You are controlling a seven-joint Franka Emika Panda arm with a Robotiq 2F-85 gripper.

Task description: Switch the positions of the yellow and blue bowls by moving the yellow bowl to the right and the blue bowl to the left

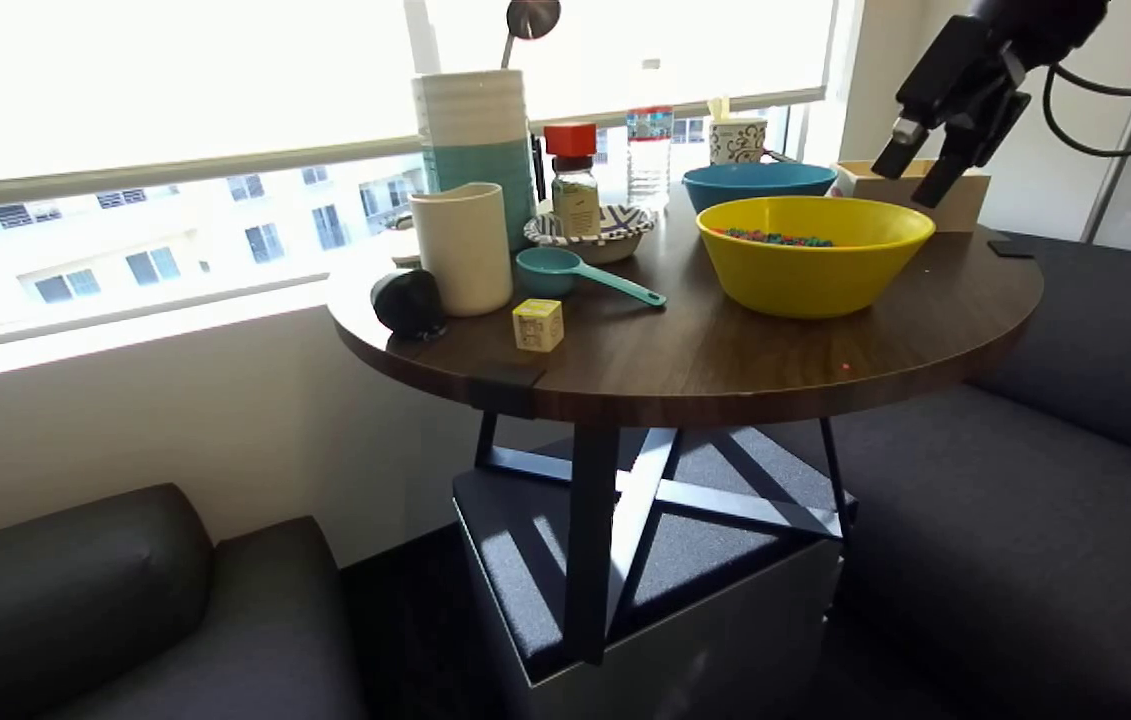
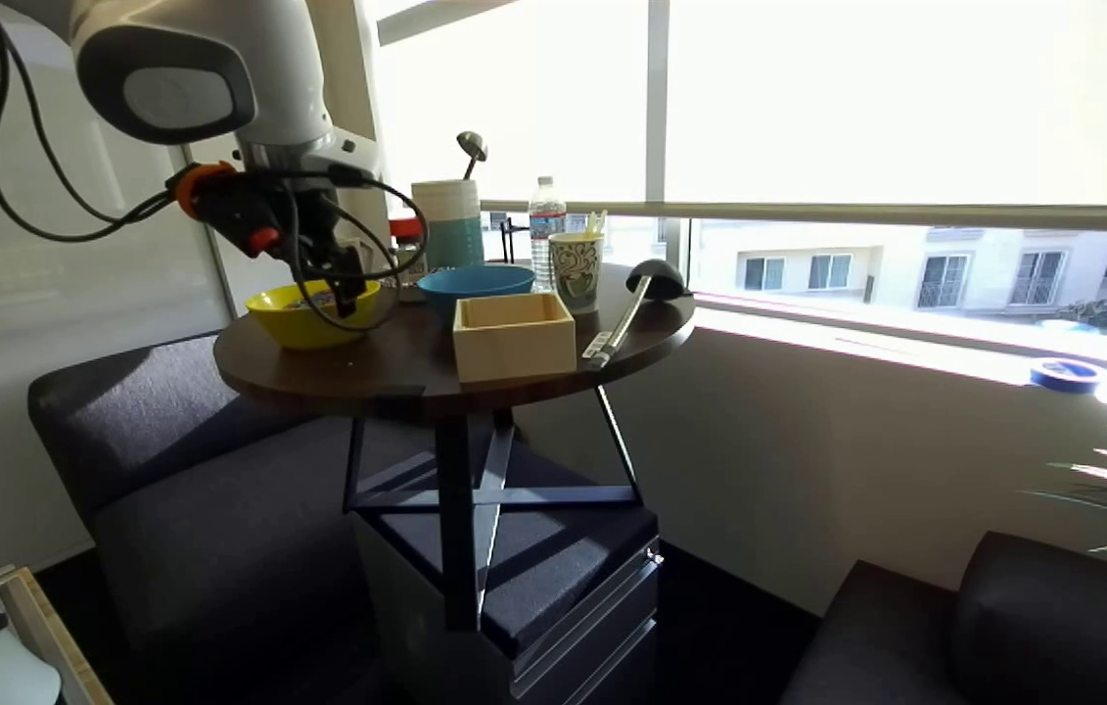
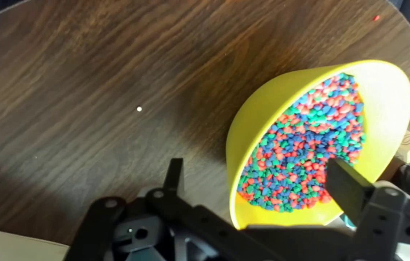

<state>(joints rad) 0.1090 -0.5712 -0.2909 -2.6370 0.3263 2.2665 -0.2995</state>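
The yellow bowl point(image 1: 815, 280) stands upright on the round table, holding red, blue and green pebbles point(image 3: 299, 152). Behind it in an exterior view is the blue bowl point(image 1: 760, 182) point(image 2: 477, 282), its lower part partly hidden by the yellow one; its rim also shows between yellow bowl and box. My gripper point(image 1: 917, 173) hangs with fingers spread above the yellow bowl's edge. In the wrist view, one finger point(image 3: 346, 185) overlaps the bowl's inside and the opposite finger point(image 3: 174, 175) lies over bare wood, with the near rim between them. Nothing is held, and no contact is visible.
A cream box point(image 2: 514, 343) sits at the table edge beside the blue bowl. Around them stand a ladle point(image 2: 633, 313), a patterned cup point(image 2: 576, 272), a water bottle point(image 1: 649, 160), a teal scoop point(image 1: 550, 272), a cream cup point(image 1: 465, 250) and a letter block point(image 1: 538, 326).
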